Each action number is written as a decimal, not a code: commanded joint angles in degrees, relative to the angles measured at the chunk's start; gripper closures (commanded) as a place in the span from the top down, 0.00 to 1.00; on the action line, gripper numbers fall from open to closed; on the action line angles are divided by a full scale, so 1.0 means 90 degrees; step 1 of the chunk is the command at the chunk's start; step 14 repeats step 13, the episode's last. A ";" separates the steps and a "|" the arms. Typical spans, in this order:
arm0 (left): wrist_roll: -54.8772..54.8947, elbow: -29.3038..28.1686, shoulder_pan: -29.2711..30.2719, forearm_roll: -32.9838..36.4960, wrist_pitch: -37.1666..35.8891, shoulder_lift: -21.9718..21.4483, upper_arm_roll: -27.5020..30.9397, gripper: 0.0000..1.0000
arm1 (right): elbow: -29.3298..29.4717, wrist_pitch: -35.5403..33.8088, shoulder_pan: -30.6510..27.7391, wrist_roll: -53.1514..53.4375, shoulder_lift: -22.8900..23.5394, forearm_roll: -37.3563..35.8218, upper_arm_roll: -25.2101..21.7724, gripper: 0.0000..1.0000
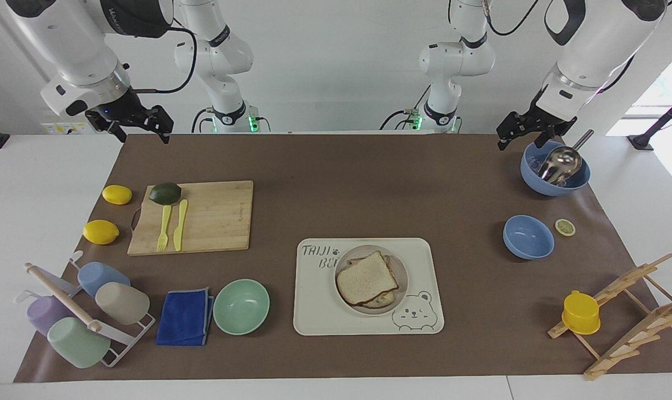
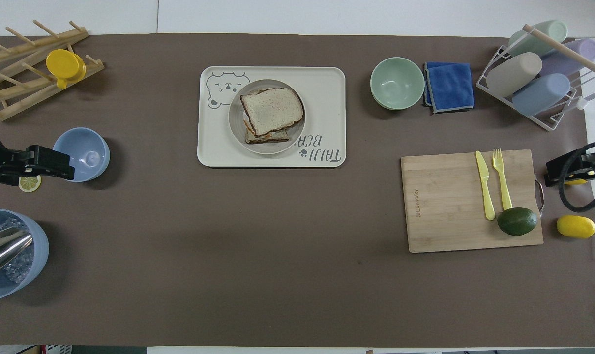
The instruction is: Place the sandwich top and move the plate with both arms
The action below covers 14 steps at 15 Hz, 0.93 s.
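- Left gripper (image 1: 518, 135) hangs, jaws apart and empty, over the desk beside the blue bowl (image 1: 555, 176) holding a metal scoop (image 1: 560, 162).
- Right gripper (image 1: 141, 125) waits, jaws apart, above its desk corner.
- Sandwich top (image 1: 366, 278) lies on the stack in the plate (image 1: 402, 278), on the bear tray (image 1: 314, 311) near the desk's farther edge.

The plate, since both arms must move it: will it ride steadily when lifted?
Probably rigid, but the plate looks shallow. The sandwich top lies skewed on the lower slices, so a tilt could slide it off. A level lift seems safer.
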 commanded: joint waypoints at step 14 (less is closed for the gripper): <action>0.0138 -0.0011 0.0248 0.0092 -0.0107 0.0082 -0.0242 1.00 | -0.0086 0.0025 -0.0090 -0.0105 -0.0101 0.0129 0.0026 1.00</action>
